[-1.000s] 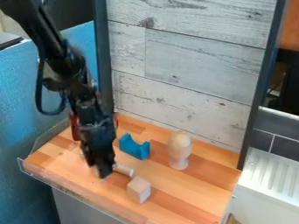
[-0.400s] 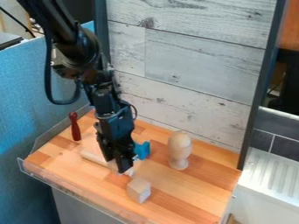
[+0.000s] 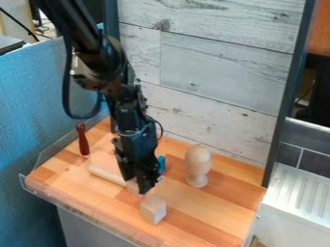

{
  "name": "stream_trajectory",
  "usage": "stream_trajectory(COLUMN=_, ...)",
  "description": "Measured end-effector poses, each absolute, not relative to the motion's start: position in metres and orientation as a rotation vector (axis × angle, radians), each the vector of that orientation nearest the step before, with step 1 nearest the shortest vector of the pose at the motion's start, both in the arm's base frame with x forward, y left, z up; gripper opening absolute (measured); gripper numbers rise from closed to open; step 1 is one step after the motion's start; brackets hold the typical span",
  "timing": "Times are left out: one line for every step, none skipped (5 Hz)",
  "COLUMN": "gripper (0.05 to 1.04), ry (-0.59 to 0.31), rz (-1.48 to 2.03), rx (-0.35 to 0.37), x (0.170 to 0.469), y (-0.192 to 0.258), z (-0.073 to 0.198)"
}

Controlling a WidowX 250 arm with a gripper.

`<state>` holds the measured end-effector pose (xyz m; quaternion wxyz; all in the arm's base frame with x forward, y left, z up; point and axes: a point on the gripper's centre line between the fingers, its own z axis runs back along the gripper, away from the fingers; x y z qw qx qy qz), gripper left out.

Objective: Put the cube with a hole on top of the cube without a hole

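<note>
Camera view is giving me a pale wooden block (image 3: 132, 186) at the gripper (image 3: 147, 189), mostly hiding behind the black fingers, and I am not making out any hole from here. The fingers are closing around the block, staying parted only by its width. The gripper is hanging down over the near middle of the wooden work surface (image 3: 199, 219), pointing slightly to the right.

Just nearer than the fingertips, a wooden cube (image 3: 153, 209) is sitting on the surface, showing me no hole. The block is lying to its far left in my view; whether the two are touching, I cannot tell.

Left of the gripper, a pale wooden rod (image 3: 106, 174) is lying aslant, its right end running behind the block. Behind the gripper, a blue piece (image 3: 161, 164) is peeking out on the right. Farther right, a rounded wooden figure (image 3: 198, 165) is standing upright on its narrow foot. Toward the far left edge, a dark red handle (image 3: 83, 140) is rising nearly upright. Beyond everything, a grey plank wall (image 3: 213, 72) is closing off the far side.
</note>
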<state>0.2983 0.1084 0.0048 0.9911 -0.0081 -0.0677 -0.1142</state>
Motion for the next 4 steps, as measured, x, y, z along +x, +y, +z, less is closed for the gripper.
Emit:
stream_trajectory(gripper=0.558, ry=-0.135, rz=-0.226, rx=-0.006, x=0.302, y=0.101, z=0.001)
stream_trajectory(gripper=0.558, ry=-0.131, rz=-0.226, rx=-0.003, x=0.301, y=0.093, z=-0.001)
stream_trajectory(gripper=0.558, ry=-0.122, rz=-0.212, rx=-0.002, x=0.302, y=0.087, z=-0.003)
stream_trajectory(gripper=0.558, ry=-0.1, rz=-0.203, rx=0.001, x=0.301, y=0.084, z=-0.009)
